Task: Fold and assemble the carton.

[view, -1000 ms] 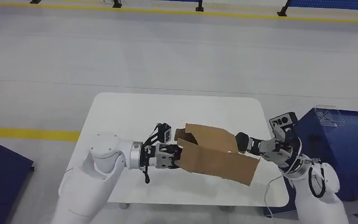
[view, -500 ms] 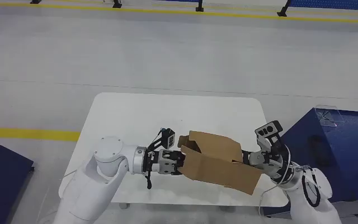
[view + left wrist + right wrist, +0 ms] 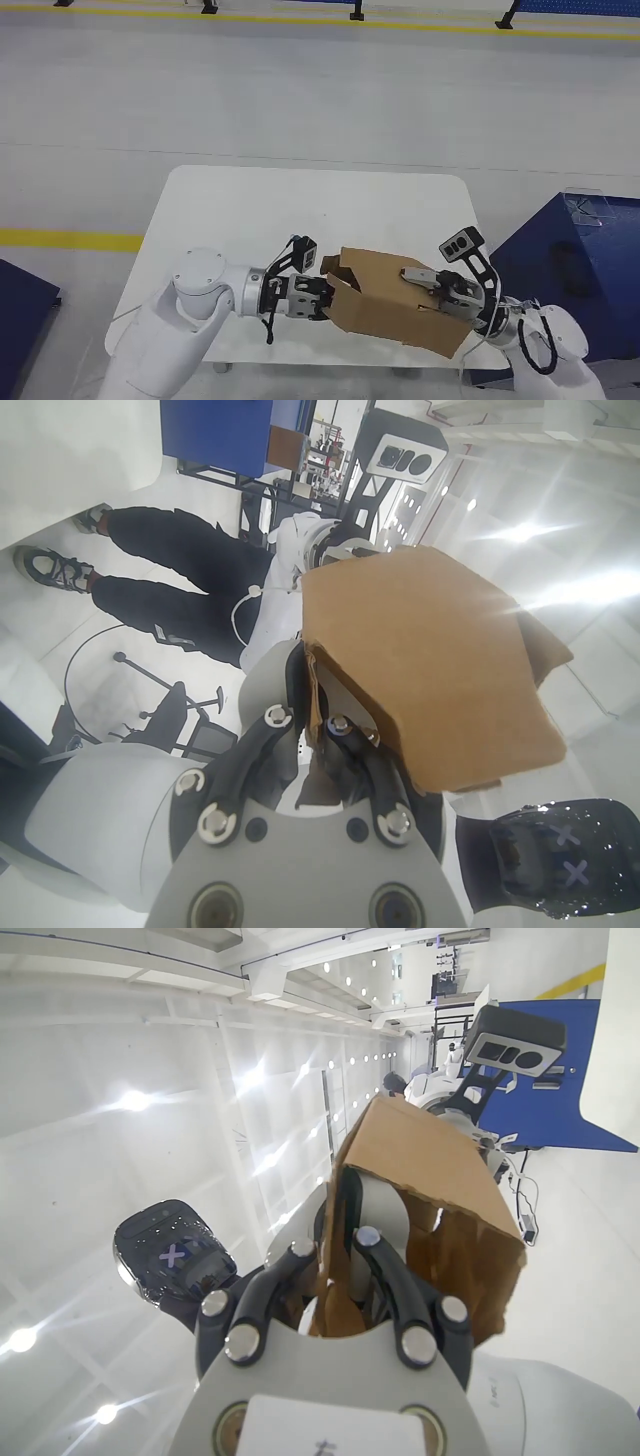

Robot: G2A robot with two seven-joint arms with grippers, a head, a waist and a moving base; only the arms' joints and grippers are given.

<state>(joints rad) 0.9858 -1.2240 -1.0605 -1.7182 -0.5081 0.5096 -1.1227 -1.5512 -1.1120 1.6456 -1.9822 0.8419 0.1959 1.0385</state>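
Top view: brown corrugated-cardboard carton (image 3: 390,300), partly opened into a box shape, sits over the near half of the white rounded-corner table (image 3: 250,210), lying slantwise between the two arms. Left gripper (image 3: 318,297) meets the carton's end that faces the left arm, where loose flaps stand open. Right gripper (image 3: 425,283) lies on the opposite end, its fingers reaching in over the upper panel. The carton hangs well above the table, and neither gripper's finger closure is readable from this height. Left wrist view: carton (image 3: 425,660) sits directly ahead of the left gripper (image 3: 312,700), which is clamped on a ragged cardboard edge. One pale finger presses the outer face; the other is tucked under a flap and mostly hidden. Beyond the carton stands the right arm's grey wrist camera (image 3: 405,455) on its black bracket. The carton's far end is hidden behind its own broad panel. Right wrist view: right gripper (image 3: 345,1228) is closed on a flap of the carton (image 3: 430,1168), with cardboard pinched between the two black-linked fingers. The torn edge and the hollow under the top panel show here, as they do not from above. The left arm's wrist camera (image 3: 515,1048) rises behind the carton. The fingertips themselves are covered by cardboard.
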